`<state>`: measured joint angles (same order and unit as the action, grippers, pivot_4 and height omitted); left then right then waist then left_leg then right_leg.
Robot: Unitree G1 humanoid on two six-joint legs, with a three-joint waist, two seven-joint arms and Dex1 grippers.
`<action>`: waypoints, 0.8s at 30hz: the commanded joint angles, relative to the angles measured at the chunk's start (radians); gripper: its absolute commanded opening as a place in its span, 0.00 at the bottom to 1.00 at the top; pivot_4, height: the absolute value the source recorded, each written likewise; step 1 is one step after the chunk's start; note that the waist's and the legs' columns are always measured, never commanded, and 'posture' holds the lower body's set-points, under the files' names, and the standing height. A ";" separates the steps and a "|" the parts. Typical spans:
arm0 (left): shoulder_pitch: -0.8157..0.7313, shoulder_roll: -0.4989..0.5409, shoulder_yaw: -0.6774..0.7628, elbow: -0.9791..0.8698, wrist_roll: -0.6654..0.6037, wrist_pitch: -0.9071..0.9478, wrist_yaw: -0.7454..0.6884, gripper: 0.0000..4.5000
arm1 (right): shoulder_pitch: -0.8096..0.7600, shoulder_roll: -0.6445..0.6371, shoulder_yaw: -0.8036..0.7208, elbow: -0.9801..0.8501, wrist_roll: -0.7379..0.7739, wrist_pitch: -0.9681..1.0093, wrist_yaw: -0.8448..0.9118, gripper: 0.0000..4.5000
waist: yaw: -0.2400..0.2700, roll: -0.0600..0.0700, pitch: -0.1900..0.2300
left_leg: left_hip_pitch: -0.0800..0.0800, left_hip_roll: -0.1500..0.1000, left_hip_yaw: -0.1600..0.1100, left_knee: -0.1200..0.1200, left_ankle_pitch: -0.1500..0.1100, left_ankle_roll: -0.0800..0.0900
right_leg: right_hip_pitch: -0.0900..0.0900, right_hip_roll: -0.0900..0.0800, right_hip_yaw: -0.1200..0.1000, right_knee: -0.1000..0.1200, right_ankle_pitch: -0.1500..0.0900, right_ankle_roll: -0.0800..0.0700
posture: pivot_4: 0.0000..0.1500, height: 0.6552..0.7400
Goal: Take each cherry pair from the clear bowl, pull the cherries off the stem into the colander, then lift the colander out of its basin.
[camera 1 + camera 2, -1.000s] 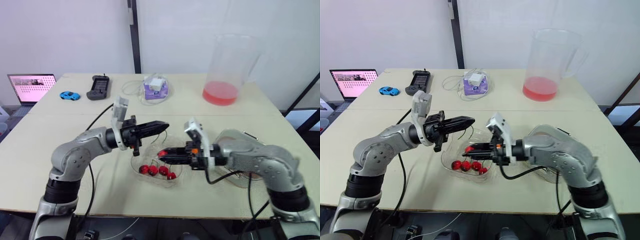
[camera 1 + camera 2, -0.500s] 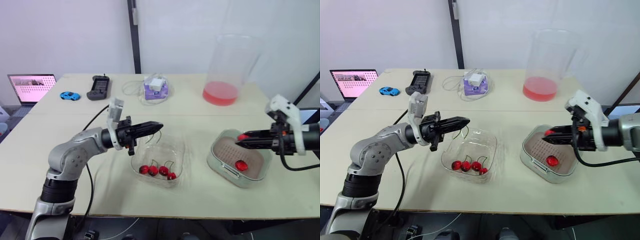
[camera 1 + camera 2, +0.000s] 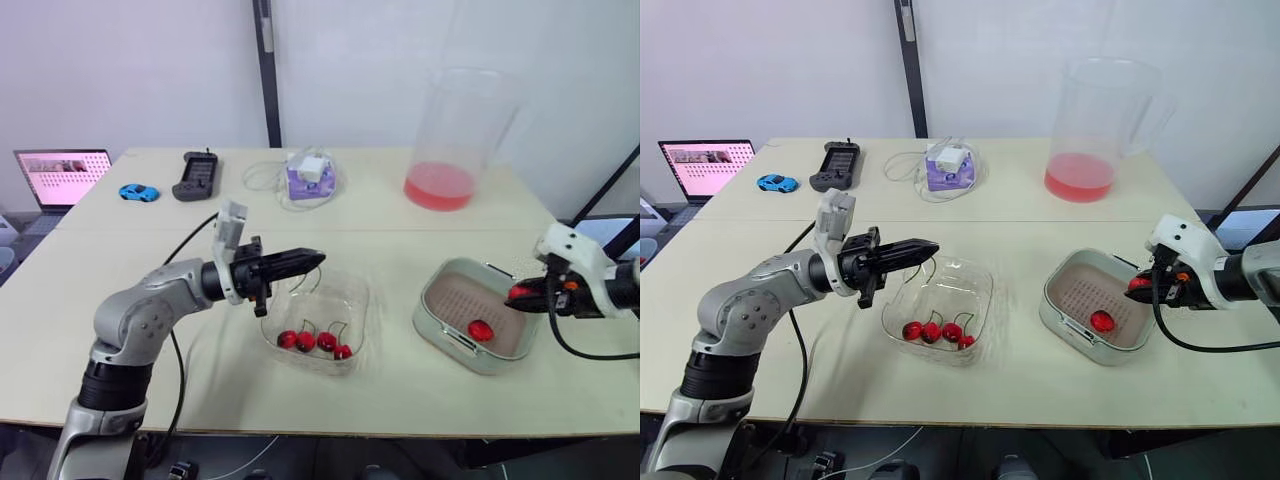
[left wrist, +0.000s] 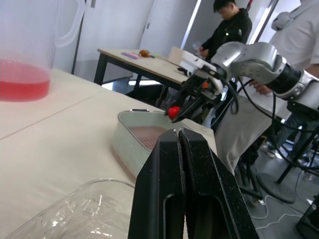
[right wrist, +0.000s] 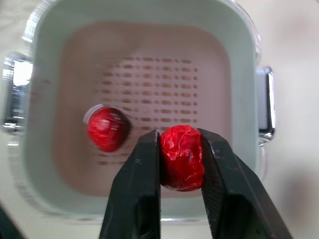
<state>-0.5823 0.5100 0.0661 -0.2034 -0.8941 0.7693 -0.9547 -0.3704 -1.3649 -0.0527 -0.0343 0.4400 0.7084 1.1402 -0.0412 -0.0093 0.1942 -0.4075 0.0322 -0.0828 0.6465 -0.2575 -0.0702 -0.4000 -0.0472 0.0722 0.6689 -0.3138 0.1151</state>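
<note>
**Over the colander (image 5: pixel 164 74), a cherry (image 5: pixel 182 159) pinched in the right gripper (image 5: pixel 180 137)**

Above the right side of the colander, the right gripper hangs with both black fingers clamped on one red cherry. Straight below its tips sits the brown perforated colander, nested inside the pale basin (image 3: pixel 440 335). A loose cherry (image 3: pixel 481 329) lies on the colander's floor, lower than the held one and a little to that gripper's left.

Well away to the left, the left gripper (image 3: pixel 312 260) reaches out level, its two fingers pressed flat together. I cannot tell whether a stem is caught between them. Just under and ahead of its tips stands the clear bowl (image 3: pixel 358 300), with four stemmed cherries (image 3: pixel 306 341) bunched at the side nearer the robot.

Far beyond the left gripper, across the table, are a laptop (image 3: pixel 62 172), a blue toy car (image 3: pixel 139 191), a black controller (image 3: pixel 196 175) and a purple box (image 3: pixel 308 180) with a white cable. Beyond the right gripper stands a tall clear pitcher (image 3: pixel 455 140) holding red liquid.
</note>
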 commanded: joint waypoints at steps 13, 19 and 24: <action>0.035 0.033 0.046 -0.073 -0.029 0.011 0.029 0.00 | -0.352 0.066 -0.156 0.016 0.318 0.246 0.224 0.99 | 0.000 0.002 0.001 | 0.000 0.000 0.000 0.000 0.000 0.000 | 0.000 0.000 0.000 0.000 0.000 0.000 | 1.00 0.92; 0.061 0.091 0.121 -0.036 -0.002 -0.010 0.061 0.00 | -0.458 0.139 -0.154 -0.025 0.433 0.332 0.212 0.99 | 0.002 0.001 0.001 | 0.000 0.000 0.000 0.000 0.000 0.000 | 0.001 -0.001 0.000 0.000 0.000 0.000 | 1.00 0.92; 0.171 0.219 0.233 -0.010 -0.014 0.016 0.030 0.00 | -0.492 0.186 -0.142 -0.047 0.457 0.338 0.202 0.99 | -0.002 0.002 0.001 | 0.000 0.001 0.000 -0.002 0.000 0.001 | -0.001 0.000 0.000 0.000 0.000 0.000 | 1.00 0.92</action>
<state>-0.4311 0.7019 0.2518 -0.2038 -0.8962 0.7799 -0.9072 -0.8295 -1.1795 -0.1693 -0.0560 0.8735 1.0477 1.3435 -0.0433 -0.0070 0.1953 -0.4077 0.0327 -0.0832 0.6451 -0.2579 -0.0695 -0.4013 -0.0468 0.0720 0.6689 -0.3138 0.1151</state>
